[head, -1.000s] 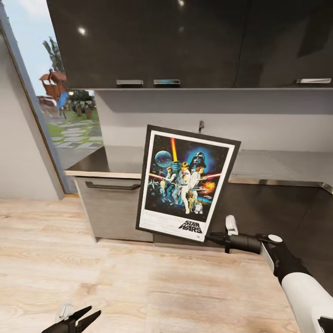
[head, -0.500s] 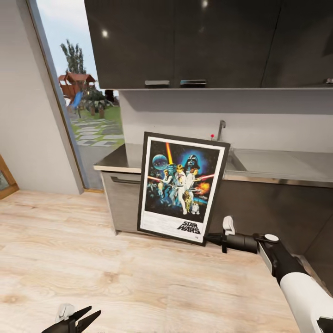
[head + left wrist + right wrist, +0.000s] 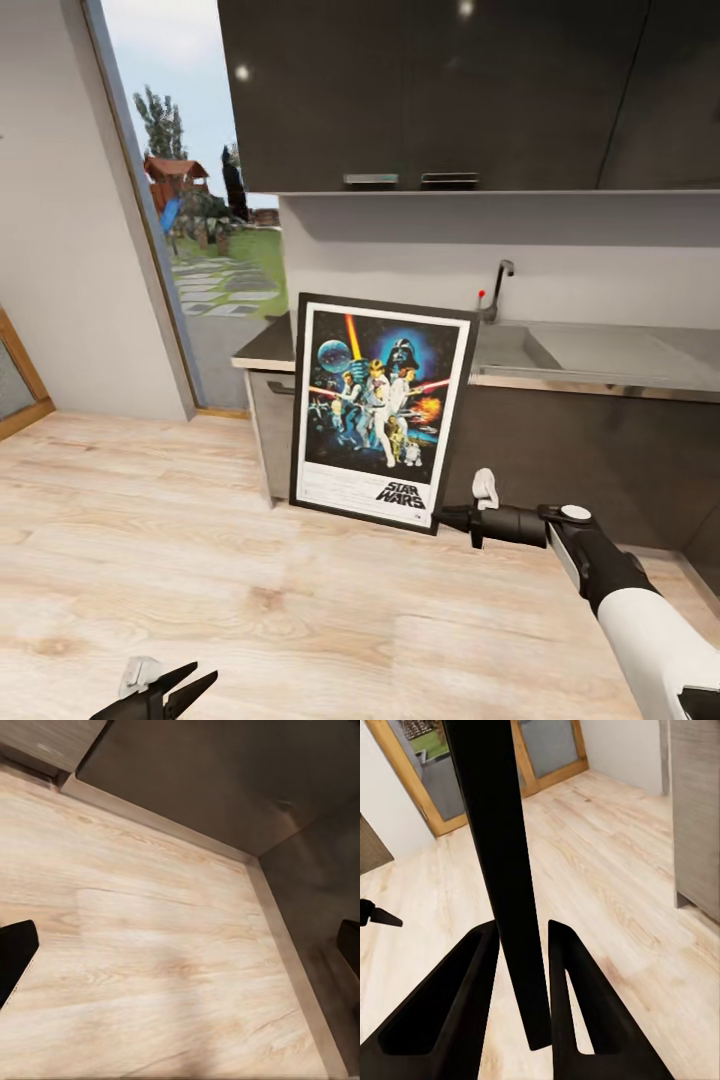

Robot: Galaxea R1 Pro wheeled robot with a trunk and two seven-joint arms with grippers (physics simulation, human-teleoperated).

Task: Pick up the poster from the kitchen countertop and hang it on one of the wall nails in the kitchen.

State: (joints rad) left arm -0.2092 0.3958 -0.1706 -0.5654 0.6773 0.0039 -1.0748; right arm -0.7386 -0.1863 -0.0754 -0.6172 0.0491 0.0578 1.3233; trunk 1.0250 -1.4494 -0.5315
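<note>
R gripper [image 3: 448, 517] is clamped on the lower right corner of the poster [image 3: 378, 410], holding it upright in the air, slightly tilted, in front of the dark base cabinets [image 3: 580, 450]. In the right wrist view the poster [image 3: 499, 870] shows edge-on as a thin black strip pinched between the two fingers [image 3: 577, 1005]. L gripper [image 3: 160, 692] sits low over the wood floor [image 3: 200, 580], jaws apart w/ nothing between them; left wrist view shows its finger tips [image 3: 15, 952] wide apart above the floor [image 3: 150, 945].

Vs 1 s ago: the whole view has swung, so the camera moved. Kitchen countertop [image 3: 610, 365] now sits further right in frame; sink [image 3: 515, 350] and faucet [image 3: 497, 285] are more in sight. The glass door opening [image 3: 200, 260] onto the garden looks wider, and a wood-framed door [image 3: 15, 385] has come in at far left. The poster reads closer to vertical than before, and it covers part of the countertop. Grip on the corner is unchanged; L gripper same spot in frame.
</note>
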